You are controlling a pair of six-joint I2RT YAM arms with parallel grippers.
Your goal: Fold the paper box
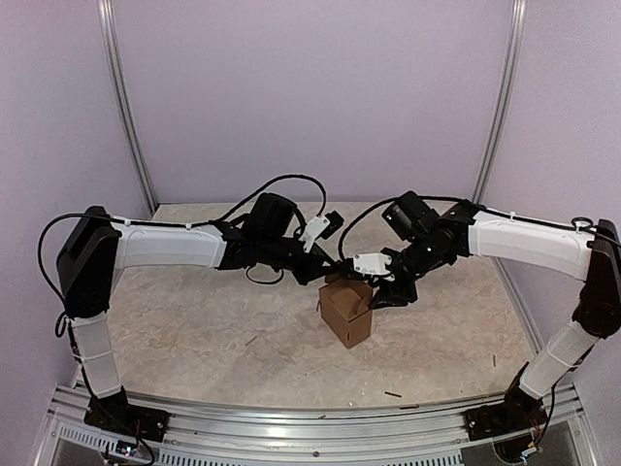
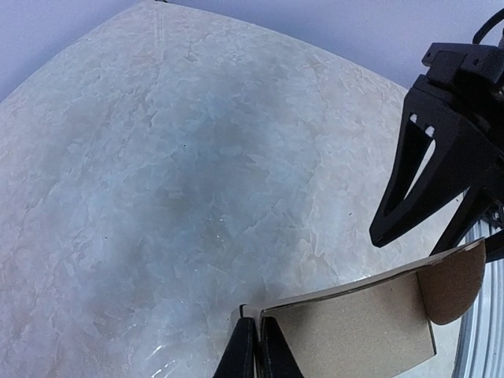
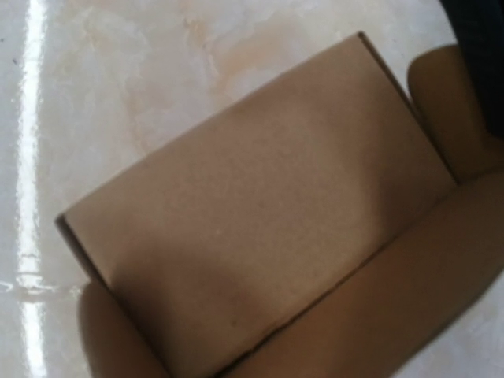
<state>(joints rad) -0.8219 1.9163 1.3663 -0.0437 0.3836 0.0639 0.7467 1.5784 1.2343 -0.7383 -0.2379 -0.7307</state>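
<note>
top cam, near edge: dark scrap (image 1: pixel 392 394) on the table (image 1: pixel 194 330) in front of the right base; mid-table the paper box (image 1: pixel 346 313) stands part-folded, one corner towards the bases, top open; both arms meet over it, left gripper (image 1: pixel 335 275) at its far-left top edge, right gripper (image 1: pixel 388 296) at its right top edge; jaw detail unreadable from here

left wrist fills that in: own fingers (image 2: pixel 272 354) pressed together, touching the corner of a brown panel with a rounded flap on its far end; can't tell if a cardboard layer sits between them; right gripper (image 2: pixel 416 242) just above that flap, jaws clearly apart, table visible between them, not clamping

right wrist: box panel fills the view, own fingers not identifiable
</note>
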